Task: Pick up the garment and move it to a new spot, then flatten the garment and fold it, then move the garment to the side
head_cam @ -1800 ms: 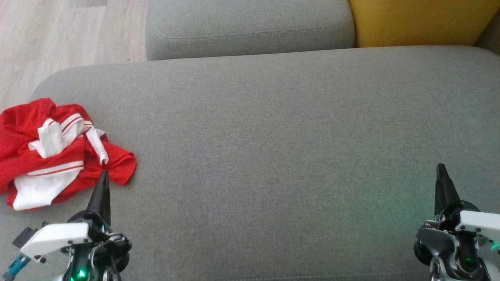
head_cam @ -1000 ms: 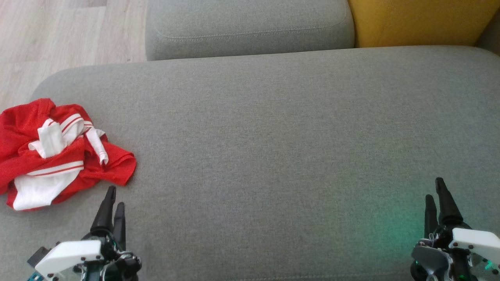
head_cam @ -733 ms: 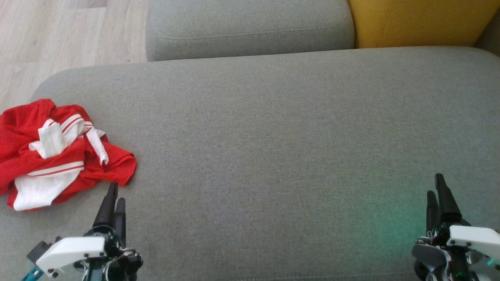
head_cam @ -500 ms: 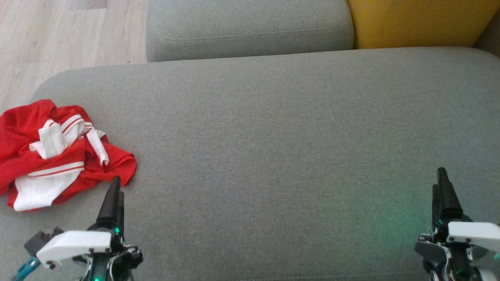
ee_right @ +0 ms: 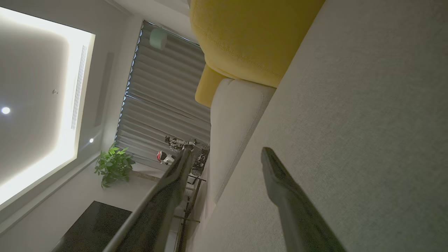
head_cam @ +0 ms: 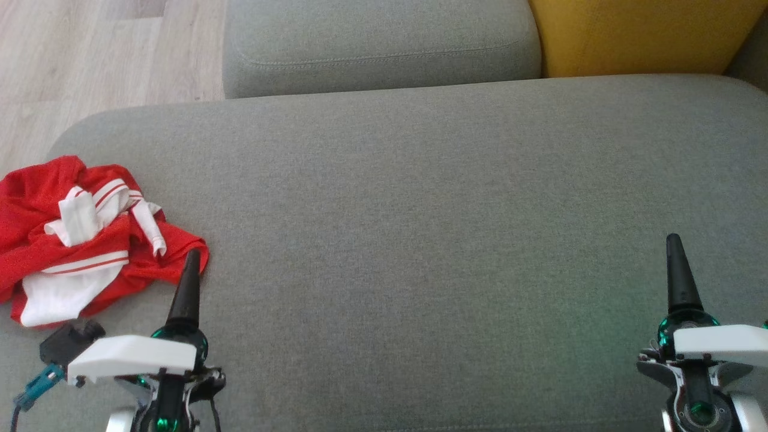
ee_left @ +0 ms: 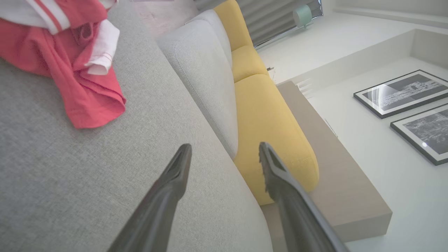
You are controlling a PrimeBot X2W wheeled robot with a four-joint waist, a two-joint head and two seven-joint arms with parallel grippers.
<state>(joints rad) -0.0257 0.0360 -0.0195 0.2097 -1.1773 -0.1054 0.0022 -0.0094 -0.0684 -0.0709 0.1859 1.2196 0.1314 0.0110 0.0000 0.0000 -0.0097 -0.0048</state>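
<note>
The garment, red mesh with white striped panels, lies crumpled in a heap just ahead of the left claw and off to its left, at the left end of the grey seat cushion. Further ahead-left of that claw runs the wooden floor.

In the head view the left claw is turned edge-on, so its two fingers line up as one dark spike whose tip overlaps the nearest red hem. The left wrist view shows the fingers spread wide and holding nothing, over bare cushion. There, a strip of grey fabric separates them from the hem, so cloth and claw are near but apart.

Ahead of the left claw stands the grey back cushion, and ahead-right of it the yellow cushion. Past the sofa, that wrist view catches two framed pictures on a white wall.

A broad stretch of seat lies between the two claws. The right claw is likewise edge-on in the head view. Its own wrist view shows the fingers wide apart and empty beside the seat surface, with the yellow cushion ahead and the garment far off to its left.
</note>
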